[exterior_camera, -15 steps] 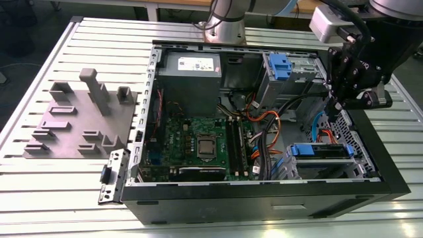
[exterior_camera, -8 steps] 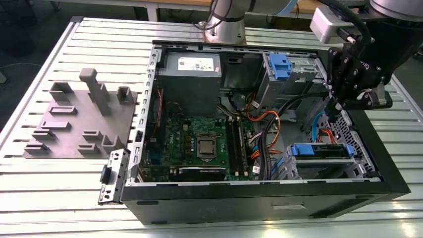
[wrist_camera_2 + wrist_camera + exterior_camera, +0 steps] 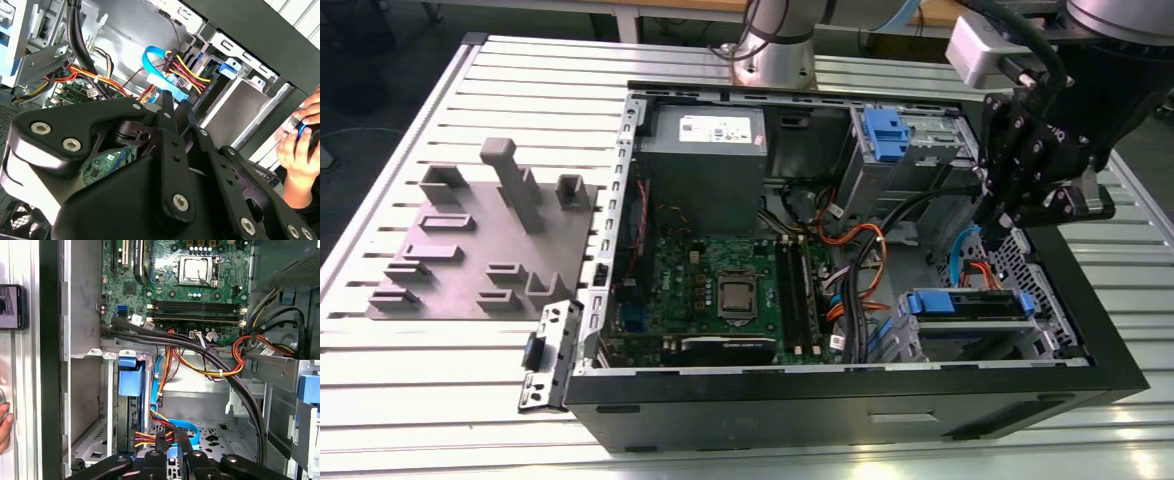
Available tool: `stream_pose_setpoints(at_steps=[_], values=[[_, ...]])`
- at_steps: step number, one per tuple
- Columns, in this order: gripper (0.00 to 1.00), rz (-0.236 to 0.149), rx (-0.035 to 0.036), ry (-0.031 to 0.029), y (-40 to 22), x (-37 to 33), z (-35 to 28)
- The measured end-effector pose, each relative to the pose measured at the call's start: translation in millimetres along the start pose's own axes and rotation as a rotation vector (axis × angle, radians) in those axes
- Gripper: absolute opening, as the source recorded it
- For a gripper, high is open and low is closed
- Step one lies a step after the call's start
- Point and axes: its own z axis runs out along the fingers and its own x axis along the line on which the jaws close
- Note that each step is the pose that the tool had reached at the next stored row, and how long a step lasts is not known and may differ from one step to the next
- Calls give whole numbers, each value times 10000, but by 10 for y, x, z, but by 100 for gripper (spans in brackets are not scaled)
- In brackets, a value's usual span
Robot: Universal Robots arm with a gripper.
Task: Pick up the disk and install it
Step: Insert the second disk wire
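In the exterior view, my gripper [image 3: 1003, 210] hangs inside the open computer case [image 3: 854, 400], by the wall on the exterior view's right. The disk [image 3: 967, 304] sits in its bay in the near corner, with its blue bracket facing up. It is near the gripper but not touching it. The arm doesn't block the tips here.

In the second wrist view, the gripper [image 3: 176, 102] has its two fingers [image 3: 166, 112] pulled in close with just a thin gap. I see nothing held between them. A blue cable [image 3: 159, 75] loops just past the tips. I think it could catch on a finger and get pulled. A person's hand [image 3: 299, 145] is outside the case wall. It is blurry, and I can't tell what it holds.

In the first wrist view, the gripper [image 3: 171, 436] is beside the disk [image 3: 130, 382], which stands on edge in the bay. Red and yellow wires [image 3: 150, 435] run right at the tips. I can't tell if they touch. I also can't see if the disk is pushed all the way in.
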Motion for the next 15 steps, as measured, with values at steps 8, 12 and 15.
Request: stream_pose_setpoints(at_steps=[8,12,15], values=[[24,42,-13,-8,-3,0,-6],[25,57,-33,-12,1,-3,58],[31,70,-37,-11,6,-5,113]])
